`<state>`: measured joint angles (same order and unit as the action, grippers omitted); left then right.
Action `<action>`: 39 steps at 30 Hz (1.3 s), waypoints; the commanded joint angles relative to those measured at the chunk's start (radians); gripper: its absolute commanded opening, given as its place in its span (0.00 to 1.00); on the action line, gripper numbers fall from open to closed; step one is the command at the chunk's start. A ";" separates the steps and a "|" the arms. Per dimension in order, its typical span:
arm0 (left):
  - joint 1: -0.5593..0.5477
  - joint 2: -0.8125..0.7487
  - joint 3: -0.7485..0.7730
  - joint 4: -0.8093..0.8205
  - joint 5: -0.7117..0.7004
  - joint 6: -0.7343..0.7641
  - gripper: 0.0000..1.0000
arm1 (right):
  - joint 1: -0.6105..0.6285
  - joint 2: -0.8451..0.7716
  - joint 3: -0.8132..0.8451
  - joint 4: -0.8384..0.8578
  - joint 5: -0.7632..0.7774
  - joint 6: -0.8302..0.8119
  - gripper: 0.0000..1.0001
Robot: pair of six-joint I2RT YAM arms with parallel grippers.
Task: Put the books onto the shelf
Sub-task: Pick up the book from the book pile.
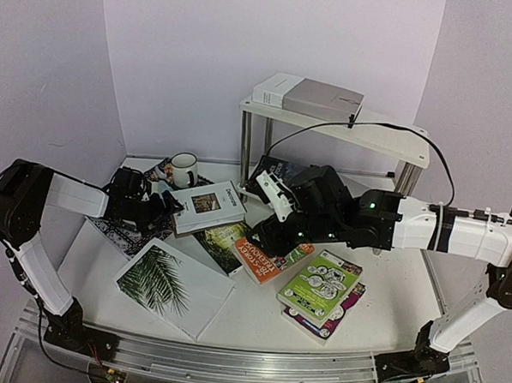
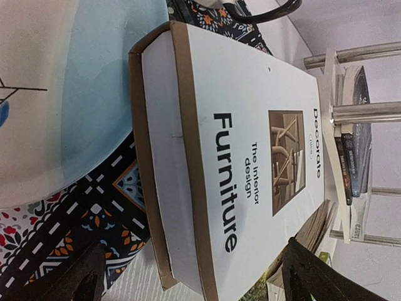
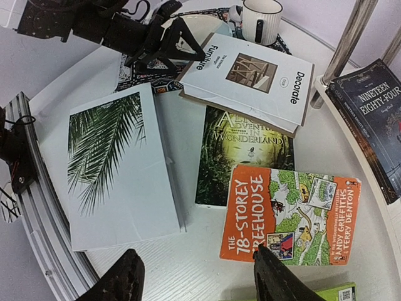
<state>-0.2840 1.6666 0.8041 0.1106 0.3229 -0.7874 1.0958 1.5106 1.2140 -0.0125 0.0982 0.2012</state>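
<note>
L gripper (image 1: 156, 208) jaws spread wide at Furniture book (image 1: 206, 204) – it overlaps dark green book (image 3: 241, 157), may drag it. R gripper (image 3: 200, 279) jaws spread, empty, over orange book (image 3: 288, 216) on bench (image 1: 258, 316) – shelf (image 1: 387, 140) far right

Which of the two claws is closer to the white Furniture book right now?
The left. The left gripper is right at the edge of the Furniture book, fingers spread wide. The right gripper hovers farther away, near the orange book.

At least nine books (image 1: 170, 281), one shelf (image 1: 387, 143), one mug (image 1: 185, 169), one placemat (image 2: 81, 213), two arms (image 1: 426, 226).
</note>
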 commanded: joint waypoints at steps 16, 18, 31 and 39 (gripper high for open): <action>0.005 0.158 0.133 0.061 0.082 0.000 0.90 | 0.014 0.022 -0.007 0.063 0.008 -0.046 0.61; 0.004 0.155 0.135 0.062 0.078 0.001 0.89 | 0.013 0.022 -0.009 0.063 0.009 -0.053 0.61; 0.004 0.071 0.134 0.069 0.102 0.048 0.54 | 0.013 0.001 -0.027 0.057 0.013 -0.053 0.62; 0.004 -0.206 0.063 -0.069 -0.055 0.122 0.42 | 0.014 -0.024 -0.039 0.046 0.032 -0.048 0.63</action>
<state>-0.2745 1.6377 0.8960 0.0933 0.3665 -0.7452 1.1030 1.5257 1.1907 0.0353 0.1009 0.1570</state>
